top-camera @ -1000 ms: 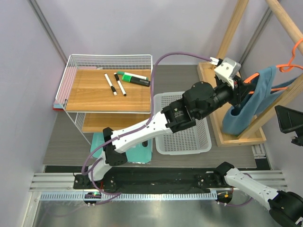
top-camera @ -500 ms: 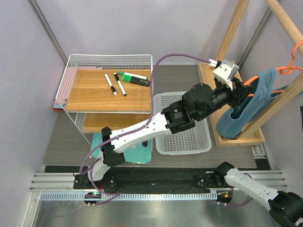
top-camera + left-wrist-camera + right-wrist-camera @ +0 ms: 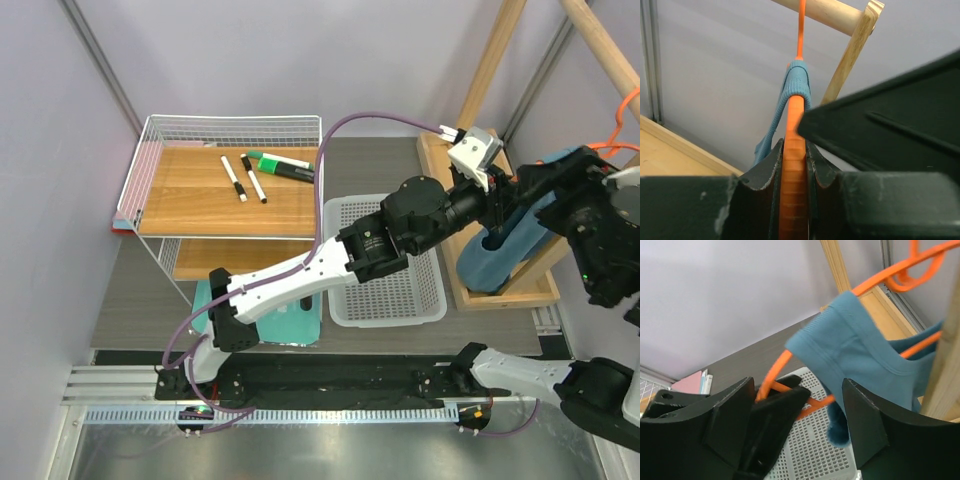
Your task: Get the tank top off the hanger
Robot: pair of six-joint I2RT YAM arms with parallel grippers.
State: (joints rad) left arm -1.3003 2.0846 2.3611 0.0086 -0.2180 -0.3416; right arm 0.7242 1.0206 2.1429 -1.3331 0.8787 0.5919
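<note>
The orange hanger (image 3: 612,148) hangs by its hook from the wooden rod (image 3: 600,45) at the right. The teal-blue tank top (image 3: 497,258) hangs on it, one strap over the hanger's shoulder (image 3: 791,86). My left gripper (image 3: 507,195) is shut on the hanger's near end (image 3: 792,165). My right gripper (image 3: 545,190) is open, and its fingers straddle the strap, the hanger end and the left gripper's tips (image 3: 795,415). In the right wrist view the tank top (image 3: 860,355) drapes between the two fingers without touching them. The hanger (image 3: 774,371) curves out from under it.
A white perforated basket (image 3: 350,305) lies below the arms, also in the right wrist view (image 3: 825,450). The wooden rack's base (image 3: 500,298) and slanted post (image 3: 585,225) stand right. A wire shelf (image 3: 230,190) with markers (image 3: 250,178) is at the left, a mint mat (image 3: 300,325) beneath.
My right arm has risen in from the right edge and brought its open gripper around the hanger's end and strap. My left gripper kept hold of the hanger, and the tank top swung slightly.
</note>
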